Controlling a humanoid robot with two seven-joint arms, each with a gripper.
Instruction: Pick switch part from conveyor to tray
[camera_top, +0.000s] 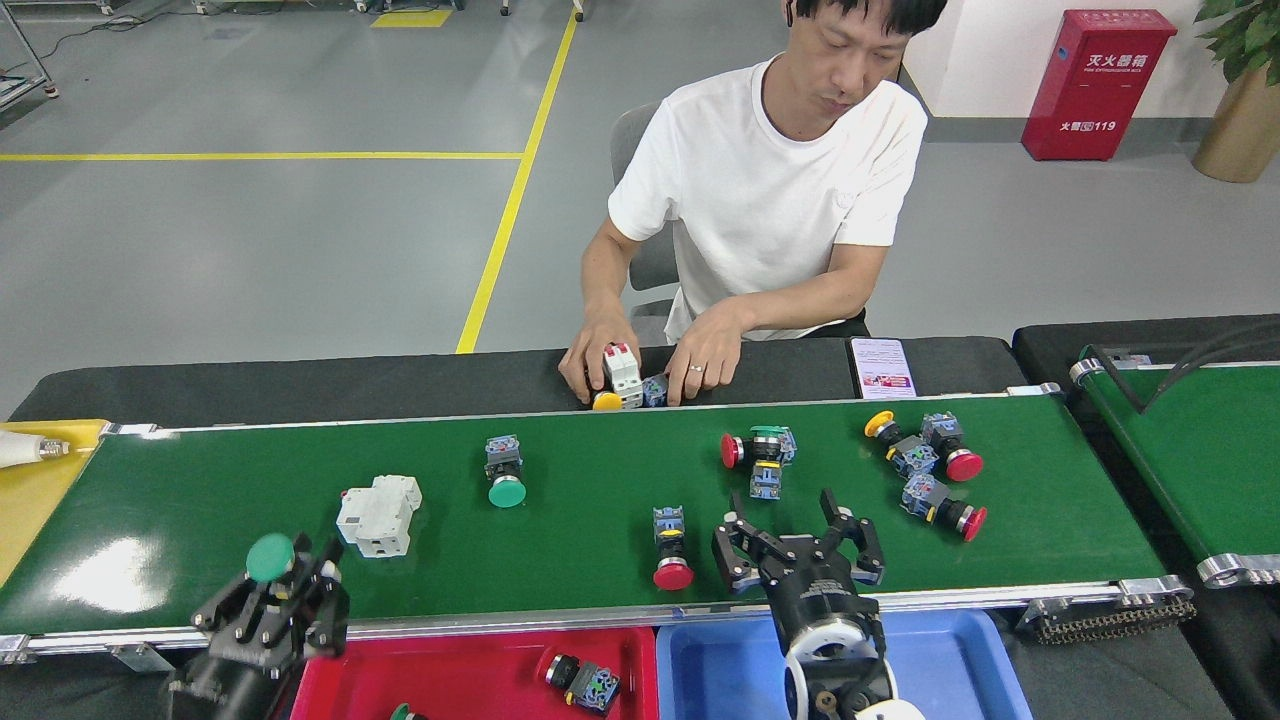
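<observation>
A: Big picture first: the conveyor (560, 500) runs the full width, switch parts scattered along it, with the red tray (480, 665) and blue tray (730, 670) tucked under its near rail.

B: And a person (770, 190) sits across the belt, both hands on parts at the far edge. Well apart from both arms.

A: Left gripper (285, 585) sits at the near rail, jaws closed on the green-capped switch (270, 557), the cap poking up above them. It hangs just left of the red tray, not yet over it.

B: Two parts already lie in the red tray (585, 683). Looks to me like the green one goes there next.

A: Now the right gripper (797, 530): jaws spread wide, nothing between them, hovering over the belt's near half.

B: Here's the hinge of it. The red-capped switch (670, 548) lies just beside those jaws, to their left. Its long axis runs near-to-far, red cap toward the robot, blue block behind.

A: So the right arm is clearly nearer. I'd guess it shifts left and closes across the body.
</observation>
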